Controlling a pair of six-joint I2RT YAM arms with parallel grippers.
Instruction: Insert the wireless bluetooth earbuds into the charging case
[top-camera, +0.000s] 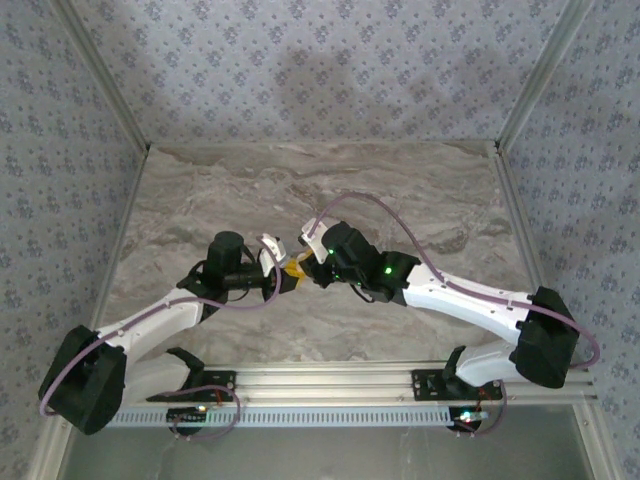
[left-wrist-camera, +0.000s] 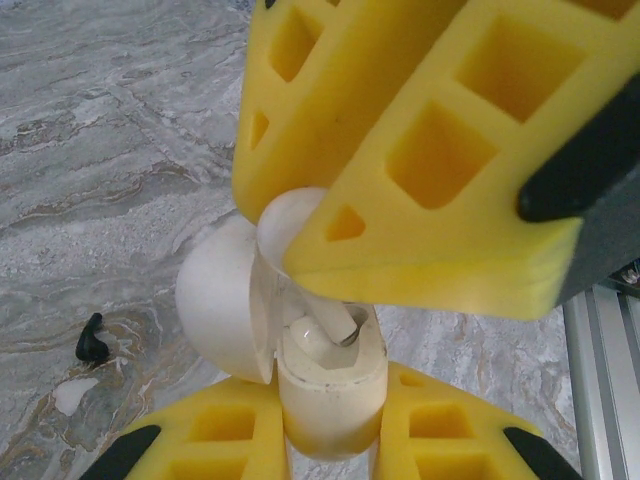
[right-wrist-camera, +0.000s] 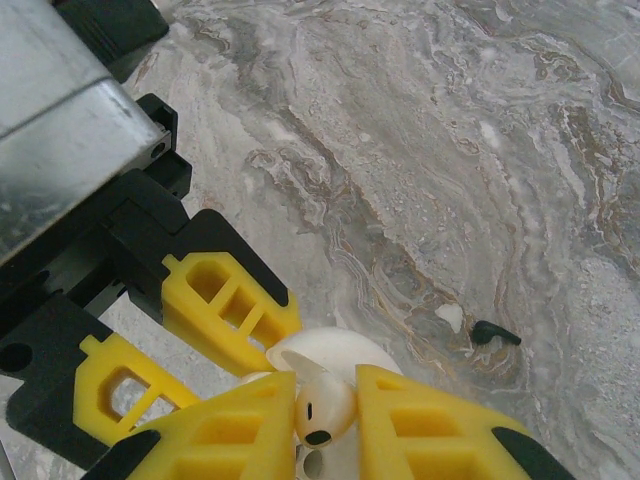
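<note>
Right claw (right-wrist-camera: 325, 400) is being squeezed narrow on one tiny white earbud (left-wrist-camera: 320, 335), and the earbud is being pushed into the open charging case (left-wrist-camera: 335, 400). That case is being gripped tight by the left claw (left-wrist-camera: 328, 440), up over the middle of the tabletop (top-camera: 420, 200). If too much push is being given, the case might be twisted out of the grip. If the earbud is being tipped wrong, it might be popped out and dropped. The lid (left-wrist-camera: 220, 300) might also be bumped shut.
</note>
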